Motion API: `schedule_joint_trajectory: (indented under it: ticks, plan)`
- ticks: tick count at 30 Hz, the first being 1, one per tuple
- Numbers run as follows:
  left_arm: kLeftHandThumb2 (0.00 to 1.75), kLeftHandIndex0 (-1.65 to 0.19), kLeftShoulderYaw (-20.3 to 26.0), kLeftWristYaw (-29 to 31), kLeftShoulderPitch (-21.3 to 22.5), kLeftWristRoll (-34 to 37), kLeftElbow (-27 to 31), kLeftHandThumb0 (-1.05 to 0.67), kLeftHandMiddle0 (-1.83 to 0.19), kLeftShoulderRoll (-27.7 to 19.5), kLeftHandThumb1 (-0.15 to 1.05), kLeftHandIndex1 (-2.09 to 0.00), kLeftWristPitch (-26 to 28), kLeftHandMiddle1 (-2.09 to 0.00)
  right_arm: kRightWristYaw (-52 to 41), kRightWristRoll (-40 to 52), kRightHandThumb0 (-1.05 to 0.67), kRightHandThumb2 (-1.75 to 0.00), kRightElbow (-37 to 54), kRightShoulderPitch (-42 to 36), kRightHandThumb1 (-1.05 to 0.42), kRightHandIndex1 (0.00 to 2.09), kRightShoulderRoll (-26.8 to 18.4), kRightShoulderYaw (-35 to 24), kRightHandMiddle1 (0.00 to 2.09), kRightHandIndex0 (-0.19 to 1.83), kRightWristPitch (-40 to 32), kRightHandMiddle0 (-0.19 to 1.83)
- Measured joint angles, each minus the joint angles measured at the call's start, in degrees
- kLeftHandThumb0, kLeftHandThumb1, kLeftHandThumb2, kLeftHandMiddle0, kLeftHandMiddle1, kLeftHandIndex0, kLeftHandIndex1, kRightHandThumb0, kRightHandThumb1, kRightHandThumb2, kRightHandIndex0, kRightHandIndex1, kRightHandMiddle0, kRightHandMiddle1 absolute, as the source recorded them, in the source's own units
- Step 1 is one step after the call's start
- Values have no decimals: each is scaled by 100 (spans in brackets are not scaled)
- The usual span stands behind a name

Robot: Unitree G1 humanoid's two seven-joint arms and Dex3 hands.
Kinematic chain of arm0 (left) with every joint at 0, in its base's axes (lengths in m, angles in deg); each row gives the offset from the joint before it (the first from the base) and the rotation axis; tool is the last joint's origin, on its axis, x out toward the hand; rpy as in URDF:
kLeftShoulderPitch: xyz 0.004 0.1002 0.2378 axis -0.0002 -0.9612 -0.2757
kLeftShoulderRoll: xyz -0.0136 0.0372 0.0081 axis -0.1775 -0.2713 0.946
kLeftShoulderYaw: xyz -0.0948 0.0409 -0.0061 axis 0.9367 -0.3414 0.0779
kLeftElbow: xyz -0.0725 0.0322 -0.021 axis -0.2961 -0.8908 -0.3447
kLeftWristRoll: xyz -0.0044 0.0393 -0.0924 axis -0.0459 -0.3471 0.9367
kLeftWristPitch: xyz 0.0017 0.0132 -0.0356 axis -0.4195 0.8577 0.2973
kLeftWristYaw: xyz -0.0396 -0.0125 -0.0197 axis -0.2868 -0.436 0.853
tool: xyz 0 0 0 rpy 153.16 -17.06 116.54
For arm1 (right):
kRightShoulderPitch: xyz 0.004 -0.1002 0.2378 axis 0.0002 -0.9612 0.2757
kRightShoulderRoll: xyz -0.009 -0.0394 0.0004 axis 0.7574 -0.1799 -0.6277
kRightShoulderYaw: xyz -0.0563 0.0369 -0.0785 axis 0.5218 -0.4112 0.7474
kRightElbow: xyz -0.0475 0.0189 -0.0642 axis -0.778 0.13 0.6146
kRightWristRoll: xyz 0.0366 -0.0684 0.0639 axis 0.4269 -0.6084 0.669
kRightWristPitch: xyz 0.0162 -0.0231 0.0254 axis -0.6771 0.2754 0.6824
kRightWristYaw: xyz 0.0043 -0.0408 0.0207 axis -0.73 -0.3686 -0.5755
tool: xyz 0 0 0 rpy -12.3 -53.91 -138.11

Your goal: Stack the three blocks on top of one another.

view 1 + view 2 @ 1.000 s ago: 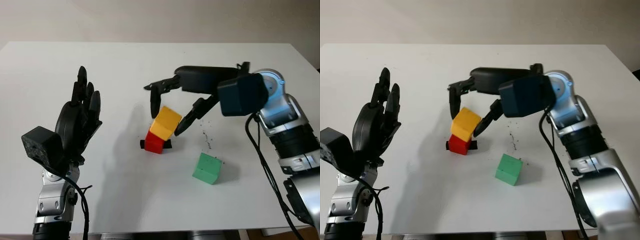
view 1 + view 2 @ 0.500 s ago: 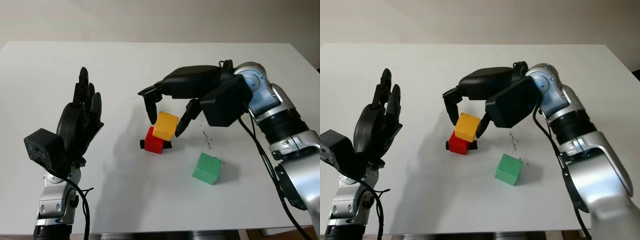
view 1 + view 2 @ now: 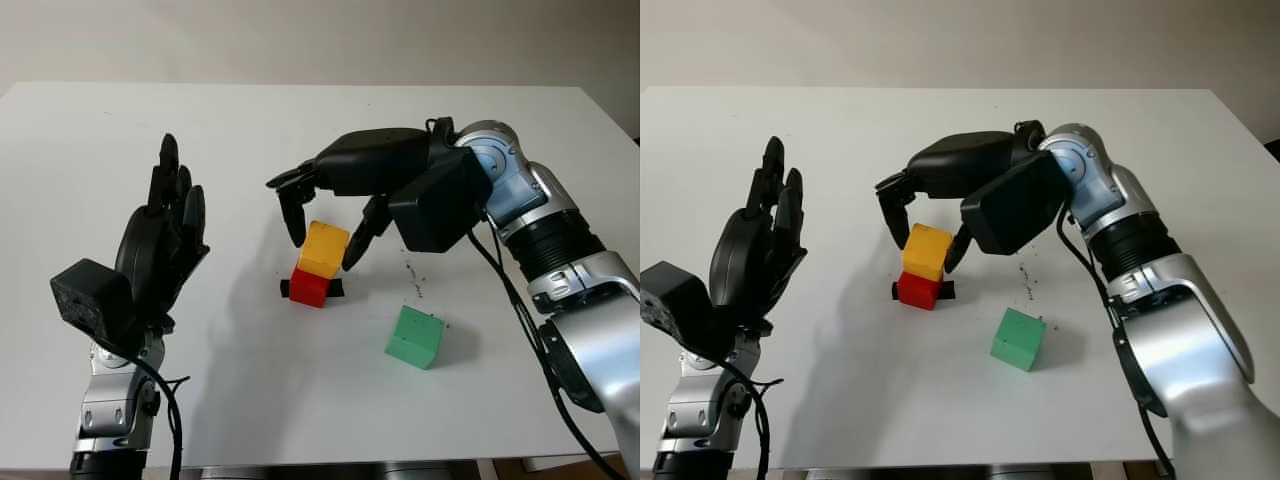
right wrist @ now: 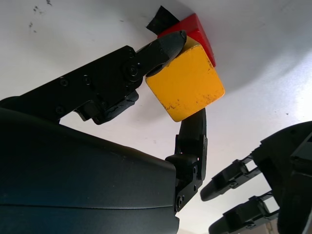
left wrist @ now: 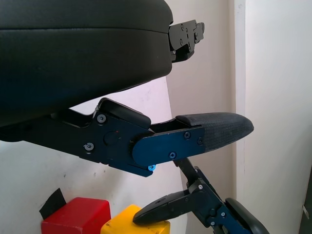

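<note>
A yellow block (image 3: 323, 247) is held tilted over a red block (image 3: 310, 288) at the middle of the white table (image 3: 250, 130). My right hand (image 3: 323, 250) reaches in from the right and is shut on the yellow block, one fingertip on its left side and one on its right. In the right wrist view the fingertips (image 4: 168, 44) press the yellow block (image 4: 187, 83) above the red block (image 4: 197, 29). A green block (image 3: 415, 337) lies alone on the table, nearer me and to the right. My left hand (image 3: 160, 250) is open, raised at the left, away from the blocks.
Black tape (image 3: 284, 289) sticks out from under the red block on both sides. Small dark specks (image 3: 412, 280) mark the table between the red block and the green block. The table's front edge runs close below the green block.
The yellow block was tilted over the red one; it still is. My right arm has swung left and its forearm rolled. The left hand has stayed put.
</note>
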Motion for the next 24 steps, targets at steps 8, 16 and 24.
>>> schedule_joint_trajectory:
  ticks: [8,16,24]
  plan:
    - [61,19,-6,-47,-125,-2,111,-82,19,3,105,-1,18,-1,3,-4,-40,-5,-70,0,-92,5,70,5,153,17,2,37]
    - [62,19,-9,-85,-195,-8,158,-81,19,12,105,-1,18,-2,134,-144,-40,-5,-179,0,-92,5,76,39,152,17,78,38]
    - [62,19,-22,-86,-220,-89,225,-81,19,12,105,0,42,-2,215,-300,-42,-5,-241,0,-92,5,76,111,132,15,79,33]
